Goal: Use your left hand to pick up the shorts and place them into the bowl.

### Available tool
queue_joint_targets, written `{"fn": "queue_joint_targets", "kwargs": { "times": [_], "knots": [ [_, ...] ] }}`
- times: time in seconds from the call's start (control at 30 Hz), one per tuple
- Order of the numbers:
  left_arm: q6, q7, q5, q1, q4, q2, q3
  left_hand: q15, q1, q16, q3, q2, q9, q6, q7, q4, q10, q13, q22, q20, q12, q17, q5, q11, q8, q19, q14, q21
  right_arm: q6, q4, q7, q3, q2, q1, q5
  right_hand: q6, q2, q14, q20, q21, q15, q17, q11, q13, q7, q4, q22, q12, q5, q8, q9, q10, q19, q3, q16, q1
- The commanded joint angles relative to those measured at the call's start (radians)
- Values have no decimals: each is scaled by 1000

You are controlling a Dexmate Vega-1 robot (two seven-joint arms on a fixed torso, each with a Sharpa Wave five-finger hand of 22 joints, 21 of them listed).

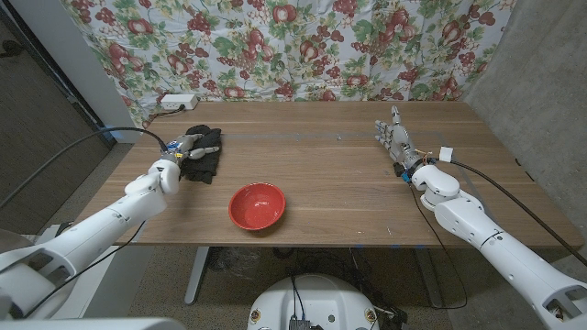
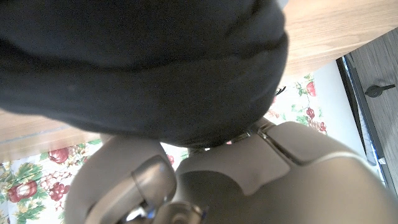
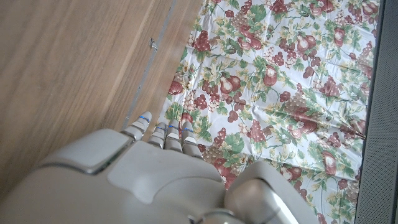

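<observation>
The black shorts (image 1: 207, 166) lie bunched on the wooden table's left side. My left hand (image 1: 188, 147) is on top of them with its fingers open over the cloth, not gripping it. In the left wrist view the shorts (image 2: 155, 68) bulge dark and close against that hand (image 2: 249, 174), with the table behind them. The red bowl (image 1: 257, 204) stands empty near the front edge, to the right of the shorts. My right hand (image 1: 396, 142) hovers above the table's right side, fingers stretched out and holding nothing; its fingertips (image 3: 144, 121) point toward the backdrop in the right wrist view.
A white power strip (image 1: 176, 101) lies at the table's back left corner, close behind the shorts. A floral cloth (image 1: 303, 46) hangs behind the table. Bare wood (image 1: 330, 165) spreads between the bowl and my right hand.
</observation>
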Motion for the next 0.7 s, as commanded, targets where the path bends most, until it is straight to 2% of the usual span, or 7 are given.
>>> {"fn": "queue_joint_targets", "kwargs": {
  "times": [0.03, 0.23, 0.47, 0.7],
  "knots": [
    [-2, 2, 4, 10, -11, -4, 8, -91, 15, -3, -3, -2, 3, 7, 0, -6, 1, 4, 4, -16, -3, 1, 5, -3, 8, 6, -3, 7, 8, 0, 3, 2, -1, -4, 3, 12, 0, -6, -2, -3, -3, 3, 3, 4, 1, -1, 5, 6, 3, 0, 2, 11, 5, -5, 0, 0],
    [10, 3, -2, 20, -16, -4, 2, -92, 17, -3, -3, -2, 3, 8, 0, -8, -1, 4, 4, -16, -4, 1, 5, -4, 8, 6, -3, 6, 5, -8, 0, 3, -5, -10, 3, 13, 0, -6, -2, -3, -3, 3, 3, 4, -1, -1, 5, 7, 3, 1, 2, 12, 6, -5, 0, 0],
    [13, 10, -5, 30, -12, -8, 1, -91, 22, 3, -3, 0, 3, 12, 0, -10, 5, 5, 6, 10, -1, 3, 8, -7, 10, 19, 16, 12, 1, -9, 3, 0, -7, -5, 0, 14, 0, -6, -1, -4, -3, 3, 3, 4, 0, -1, 5, 7, 3, 0, 2, 13, 6, -5, 0, 0],
    [18, 16, -11, 39, -9, -14, -2, -92, 26, 9, -2, 3, 4, 19, 1, -11, 9, 6, 8, 11, 1, 5, 9, -4, 12, 30, 34, 16, -8, -14, 2, 1, -8, 0, 2, 14, 0, -6, -2, -5, -3, 3, 2, 4, 0, -1, 5, 6, 2, 0, 2, 13, 6, -5, 0, 0]
  ]
}}
